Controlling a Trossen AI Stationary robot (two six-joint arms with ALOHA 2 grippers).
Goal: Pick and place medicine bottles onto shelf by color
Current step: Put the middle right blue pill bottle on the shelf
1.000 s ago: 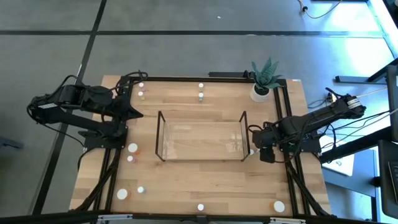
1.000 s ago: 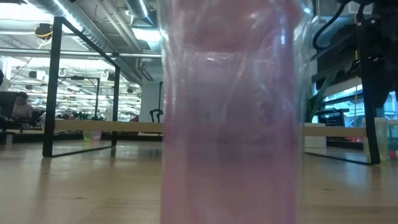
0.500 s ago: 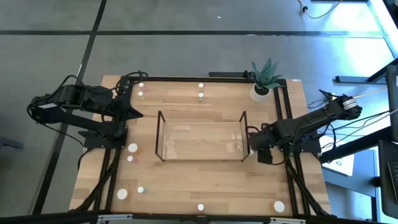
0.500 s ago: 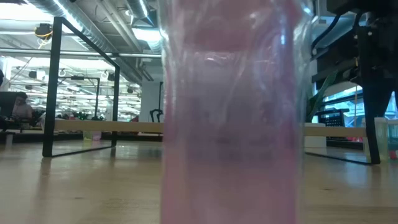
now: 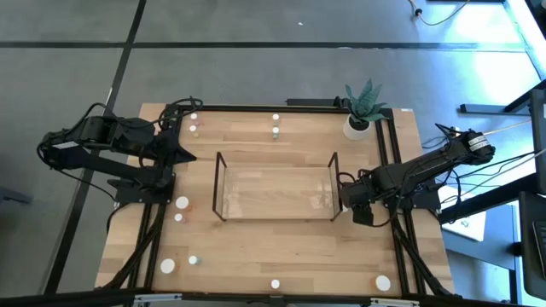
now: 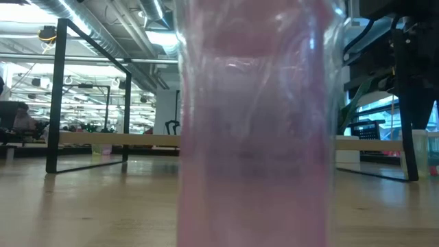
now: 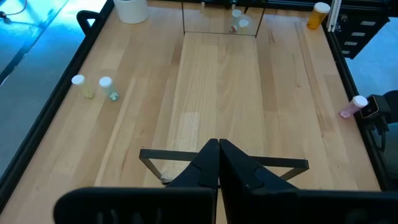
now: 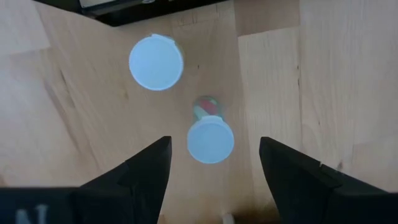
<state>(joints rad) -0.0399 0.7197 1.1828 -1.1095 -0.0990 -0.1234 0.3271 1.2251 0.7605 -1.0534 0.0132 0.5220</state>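
Left gripper (image 7: 218, 163) pressed together, parked off the shelf's (image 5: 275, 195) left end. Right gripper (image 8: 213, 163) at the shelf's right end, fingers spread, looking down on two white-capped bottles. The nearer bottle (image 8: 210, 139) stands between the fingers, ungripped; the second bottle (image 8: 155, 62) close by. Descend straight, centre the cap, close gently, avoid nudging its neighbour.

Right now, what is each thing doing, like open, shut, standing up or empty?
Left pincer: shut, holding nothing, parked at the table's left side.
Right pincer: open, hovering above a bottle.
White-capped bottle: upright, capped, between the open fingers, not gripped.
Second bottle: upright, capped.
Shelf: standing mid-table.
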